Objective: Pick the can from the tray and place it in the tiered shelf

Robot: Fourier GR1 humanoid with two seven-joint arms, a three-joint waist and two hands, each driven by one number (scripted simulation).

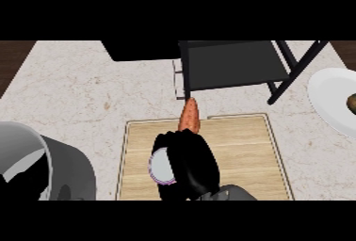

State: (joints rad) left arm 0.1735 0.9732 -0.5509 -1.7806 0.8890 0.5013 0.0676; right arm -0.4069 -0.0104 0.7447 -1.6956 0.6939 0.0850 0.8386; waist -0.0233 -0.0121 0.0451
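One right hand (191,162) fingers curled round can (158,168) | over wooden tray (243,155) | marble counter (90,99) | shelf (233,63) behind

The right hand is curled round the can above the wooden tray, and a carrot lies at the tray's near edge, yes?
Not quite: the head view shows the carrot at the tray's far edge, toward the shelf. The right hand is indeed curled round the can above the tray.
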